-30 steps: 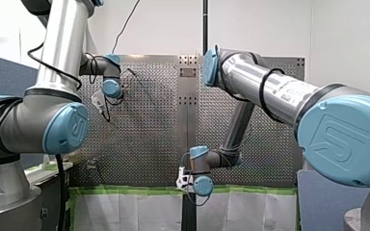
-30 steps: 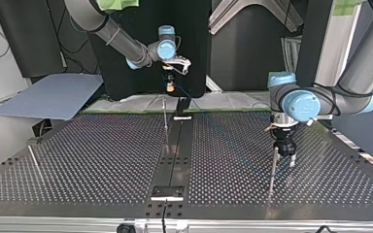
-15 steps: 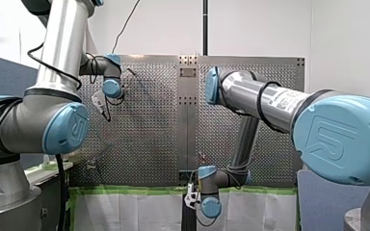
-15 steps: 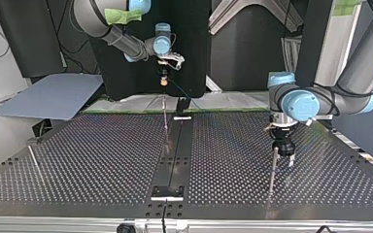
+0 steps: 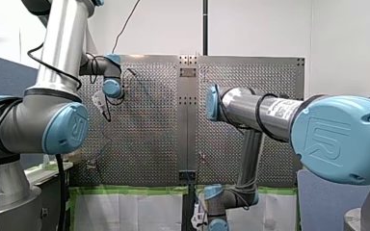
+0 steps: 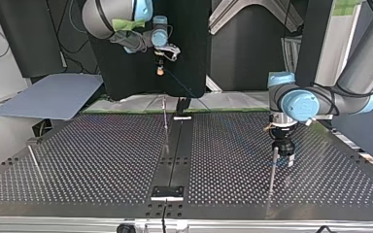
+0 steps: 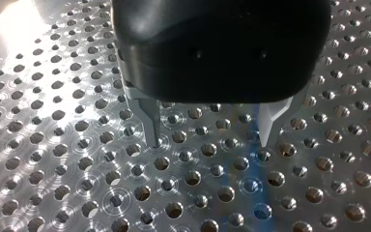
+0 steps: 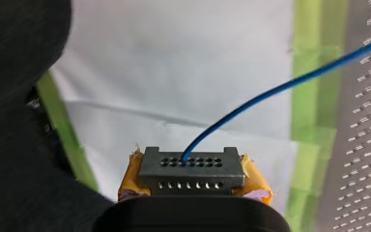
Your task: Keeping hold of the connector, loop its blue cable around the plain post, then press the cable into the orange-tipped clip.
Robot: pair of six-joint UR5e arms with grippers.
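Right wrist view: clamped on the connector (image 8: 193, 166) with my right gripper's (image 8: 193, 180) yellow pads (image 8: 253, 178), blue cable (image 8: 280, 89) leading ahead. Held high at the top view's eleven o'clock — looping seemingly unstarted. Next: carry it round the plain post, unidentified here, grip kept. Fingers of my left gripper (image 7: 210, 142) apart, empty.

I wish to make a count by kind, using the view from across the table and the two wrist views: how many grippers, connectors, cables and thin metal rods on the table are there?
Grippers: 2 (left gripper, right gripper)
Connector: 1
Blue cable: 1
Thin metal rods: 3
Total: 7
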